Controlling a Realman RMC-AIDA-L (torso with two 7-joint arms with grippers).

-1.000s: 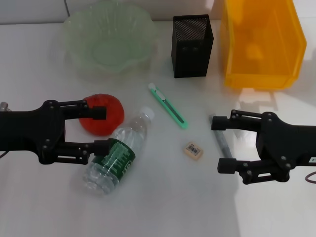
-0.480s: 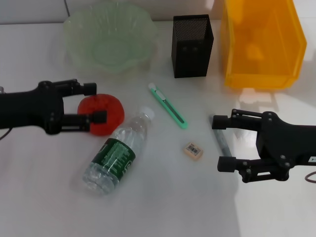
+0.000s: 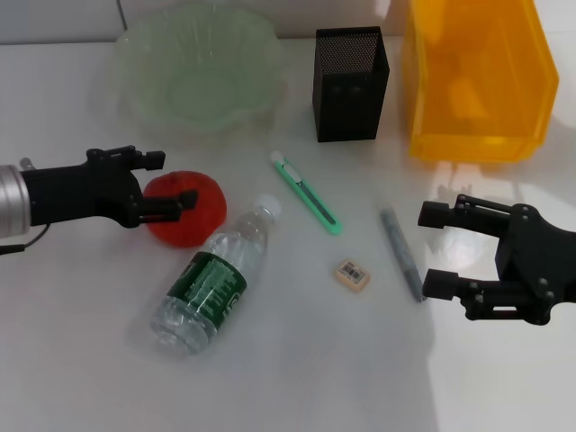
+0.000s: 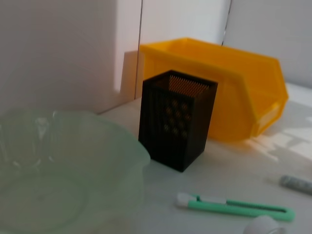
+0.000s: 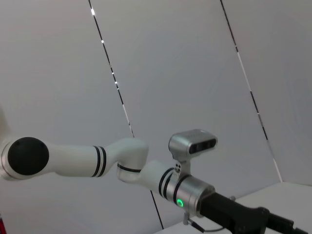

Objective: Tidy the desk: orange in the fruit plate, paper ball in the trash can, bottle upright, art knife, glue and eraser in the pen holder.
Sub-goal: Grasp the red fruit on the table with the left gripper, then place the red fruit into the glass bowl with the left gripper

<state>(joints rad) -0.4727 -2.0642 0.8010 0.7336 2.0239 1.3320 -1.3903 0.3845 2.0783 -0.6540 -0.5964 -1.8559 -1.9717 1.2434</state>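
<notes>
The orange [image 3: 189, 211], red-orange and round, lies on the white desk left of centre. My left gripper [image 3: 169, 179] is open at the orange's left side, with one finger over its top. The clear bottle [image 3: 211, 281] with a green label lies on its side. The green art knife [image 3: 306, 193], the tan eraser [image 3: 352, 274] and the grey glue stick [image 3: 401, 255] lie in the middle. My right gripper [image 3: 434, 250] is open and empty, just right of the glue stick. The black mesh pen holder [image 3: 351, 83] stands at the back. I see no paper ball.
The green glass fruit plate [image 3: 198, 72] stands at the back left and the yellow bin [image 3: 477, 76] at the back right. The left wrist view shows the plate [image 4: 58, 180], the pen holder [image 4: 178, 119], the bin [image 4: 234, 97] and the knife [image 4: 239, 207].
My left gripper has moved from beside the bottle back and down to the orange. My right gripper has shifted right, away from the glue stick.
</notes>
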